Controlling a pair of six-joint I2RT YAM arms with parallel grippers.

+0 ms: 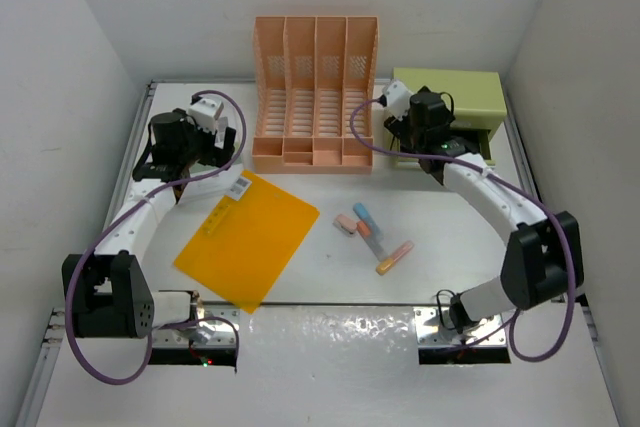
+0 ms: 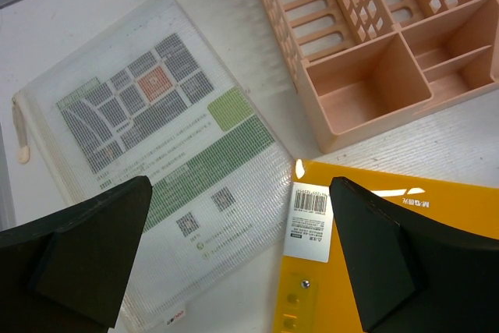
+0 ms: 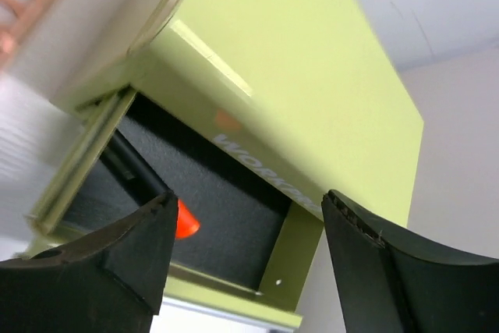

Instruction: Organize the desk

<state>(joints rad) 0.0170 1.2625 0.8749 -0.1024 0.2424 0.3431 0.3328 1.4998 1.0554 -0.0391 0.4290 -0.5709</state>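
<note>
The white desk (image 1: pixel 450 237) holds an orange folder (image 1: pixel 250 237) at front left. It also shows in the left wrist view (image 2: pixel 444 232), with a barcode label. A clear mesh pouch (image 2: pixel 156 115) with a printed sheet lies beside it. My left gripper (image 1: pixel 195 159) hovers open and empty over the pouch's corner and the folder's edge (image 2: pixel 240 193). My right gripper (image 1: pixel 437 145) is open and empty just above the open drawer (image 3: pixel 210 200) of the green drawer box (image 1: pixel 450 97). A black pen (image 3: pixel 129 163) with an orange-red tip lies in the drawer.
A peach slotted file rack (image 1: pixel 315 92) stands at the back centre, its front trays in the left wrist view (image 2: pixel 374 83). Several highlighters and an eraser (image 1: pixel 372 235) lie loose mid-desk. White walls close in three sides. Metal rails run along the desk edges.
</note>
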